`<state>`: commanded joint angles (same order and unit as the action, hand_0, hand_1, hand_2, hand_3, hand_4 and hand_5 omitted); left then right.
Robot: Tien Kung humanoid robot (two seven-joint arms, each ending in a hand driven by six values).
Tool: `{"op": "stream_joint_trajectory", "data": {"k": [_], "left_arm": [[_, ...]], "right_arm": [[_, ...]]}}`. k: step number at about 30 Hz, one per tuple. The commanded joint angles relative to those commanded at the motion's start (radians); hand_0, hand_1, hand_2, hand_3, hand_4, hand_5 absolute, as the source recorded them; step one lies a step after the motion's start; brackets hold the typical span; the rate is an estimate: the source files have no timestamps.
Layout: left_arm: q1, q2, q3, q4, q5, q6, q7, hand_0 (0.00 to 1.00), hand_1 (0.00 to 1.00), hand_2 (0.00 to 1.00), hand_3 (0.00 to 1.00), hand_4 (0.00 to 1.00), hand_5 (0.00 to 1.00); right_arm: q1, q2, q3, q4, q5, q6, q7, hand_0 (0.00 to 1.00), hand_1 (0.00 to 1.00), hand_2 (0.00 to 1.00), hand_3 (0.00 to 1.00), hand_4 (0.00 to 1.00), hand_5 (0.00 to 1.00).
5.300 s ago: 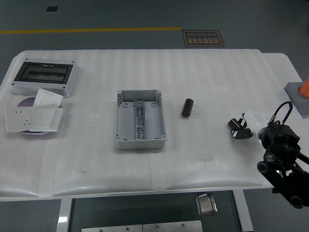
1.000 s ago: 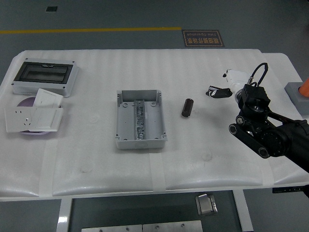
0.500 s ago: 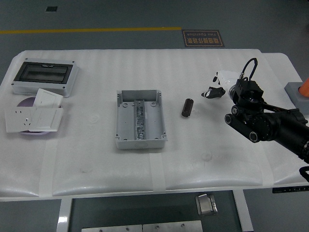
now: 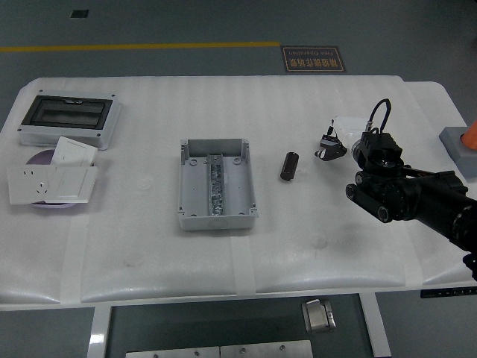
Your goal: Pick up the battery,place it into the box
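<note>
A dark cylindrical battery (image 4: 289,165) lies on the white table right of centre. An open grey box (image 4: 216,184) with a metal rail inside stands to its left. My right hand (image 4: 332,142) hovers just right of the battery, a short gap away, its fingers relaxed and holding nothing. The black forearm (image 4: 406,195) runs back toward the right edge of the picture. My left arm does not show.
A grey enclosure with a dark window (image 4: 68,118) sits at the far left. In front of it lie white socket plates (image 4: 52,179) on a purple disc. A grey block with an orange object (image 4: 462,145) is at the right edge.
My right hand has come from the table's near right, swung toward the far side, then moved left toward the battery. The battery and box have not moved.
</note>
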<state>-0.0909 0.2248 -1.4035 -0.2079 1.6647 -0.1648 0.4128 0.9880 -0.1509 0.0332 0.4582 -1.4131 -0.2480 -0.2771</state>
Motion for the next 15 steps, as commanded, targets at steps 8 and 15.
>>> {"op": "stream_joint_trajectory", "data": {"k": [8,15], "left_arm": [[-0.004,0.000,0.002,0.000,-0.004,0.000,-0.002,0.590,0.655,0.528,0.567,0.589,0.060],[-0.007,-0.002,0.015,0.001,-0.019,0.001,-0.006,0.590,0.654,0.529,0.568,0.588,0.060]], "right_arm": [[0.006,0.005,0.047,-0.035,-0.067,0.025,0.007,0.287,0.492,0.494,0.627,0.614,0.262],[-0.005,-0.003,0.089,-0.045,-0.104,0.054,0.012,0.262,0.460,0.486,0.639,0.536,0.203]]}}
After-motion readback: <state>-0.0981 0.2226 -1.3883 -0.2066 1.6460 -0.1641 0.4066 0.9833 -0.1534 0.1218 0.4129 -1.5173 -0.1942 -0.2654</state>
